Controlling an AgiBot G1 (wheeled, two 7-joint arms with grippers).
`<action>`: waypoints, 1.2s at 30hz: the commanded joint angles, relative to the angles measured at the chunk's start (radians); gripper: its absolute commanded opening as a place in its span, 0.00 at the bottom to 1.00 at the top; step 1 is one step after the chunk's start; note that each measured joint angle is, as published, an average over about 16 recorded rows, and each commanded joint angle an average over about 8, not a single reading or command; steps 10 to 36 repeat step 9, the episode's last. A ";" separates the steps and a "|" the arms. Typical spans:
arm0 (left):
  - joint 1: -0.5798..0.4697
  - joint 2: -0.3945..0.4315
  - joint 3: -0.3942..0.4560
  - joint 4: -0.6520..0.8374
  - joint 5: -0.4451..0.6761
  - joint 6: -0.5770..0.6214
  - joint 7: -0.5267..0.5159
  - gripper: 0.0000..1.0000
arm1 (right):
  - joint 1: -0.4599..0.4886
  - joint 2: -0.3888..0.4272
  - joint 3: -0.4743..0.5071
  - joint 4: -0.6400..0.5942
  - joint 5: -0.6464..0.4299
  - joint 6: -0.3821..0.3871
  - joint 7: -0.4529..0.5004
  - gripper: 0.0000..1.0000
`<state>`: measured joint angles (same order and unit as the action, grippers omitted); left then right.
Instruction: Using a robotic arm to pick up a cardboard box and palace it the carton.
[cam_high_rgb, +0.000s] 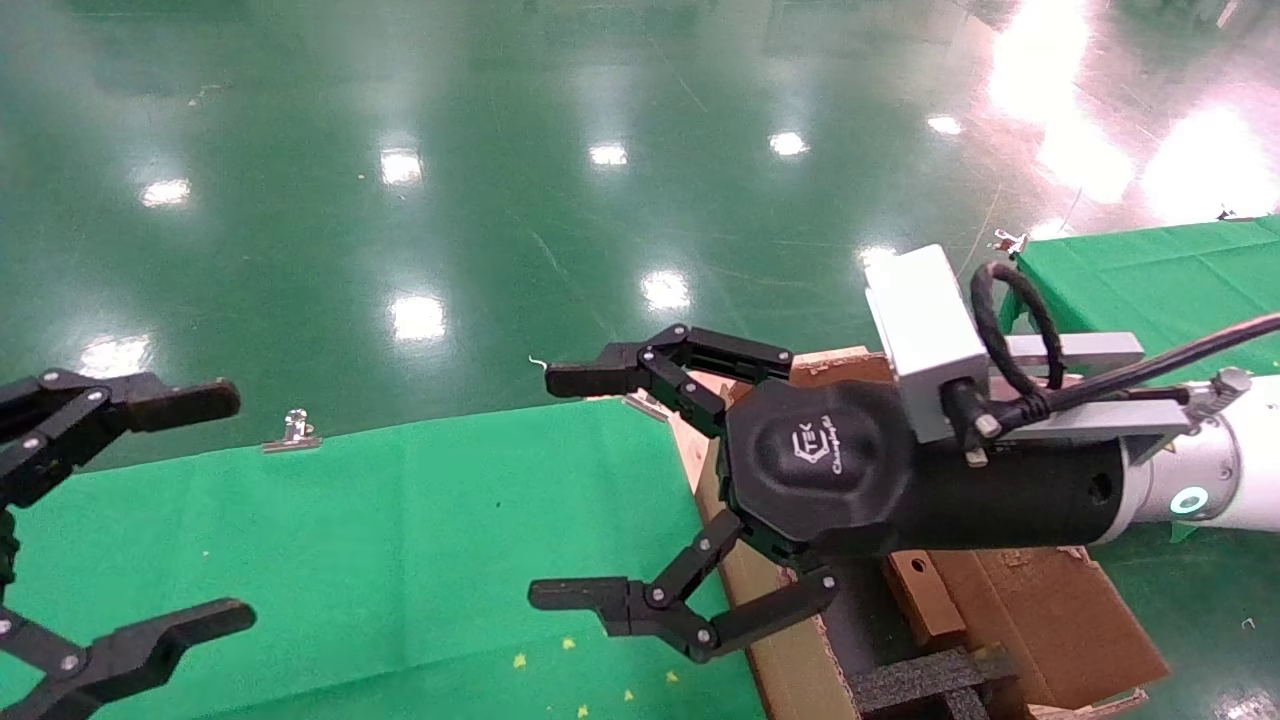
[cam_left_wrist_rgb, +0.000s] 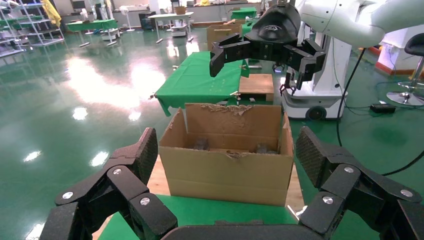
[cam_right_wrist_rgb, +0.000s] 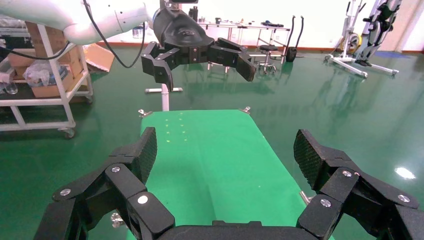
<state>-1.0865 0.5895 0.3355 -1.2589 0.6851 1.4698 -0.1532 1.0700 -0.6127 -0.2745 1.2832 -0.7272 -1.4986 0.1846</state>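
My right gripper (cam_high_rgb: 570, 485) on the white arm (cam_high_rgb: 1235, 480) is open and empty. It hangs over the left wall of the carton (cam_high_rgb: 790, 670), with its fingertips out over the green table (cam_high_rgb: 400, 540). It also shows in the left wrist view (cam_left_wrist_rgb: 265, 47), above the carton (cam_left_wrist_rgb: 230, 175). The carton has ragged flaps and black foam (cam_high_rgb: 920, 680) inside. A small brown cardboard box (cam_high_rgb: 920, 595) with a hole appears to lie inside the carton by the foam. My left gripper (cam_high_rgb: 230, 508) is open and empty at the left edge.
A second green table (cam_high_rgb: 1150, 280) stands beyond the carton at the right, with its bare wooden top showing at one end. Metal clips (cam_high_rgb: 293, 432) hold the cloth at the near table's far edge. Shiny green floor lies all around.
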 joint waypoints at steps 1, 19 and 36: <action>0.000 0.000 0.000 0.000 0.000 0.000 0.000 1.00 | 0.001 0.000 -0.001 0.000 -0.001 0.001 0.001 1.00; 0.000 0.000 0.000 0.000 0.000 0.000 0.000 1.00 | 0.003 0.001 -0.003 0.001 -0.002 0.002 0.002 1.00; 0.000 0.000 0.000 0.000 0.000 0.000 0.000 1.00 | 0.003 0.001 -0.003 0.001 -0.002 0.002 0.002 1.00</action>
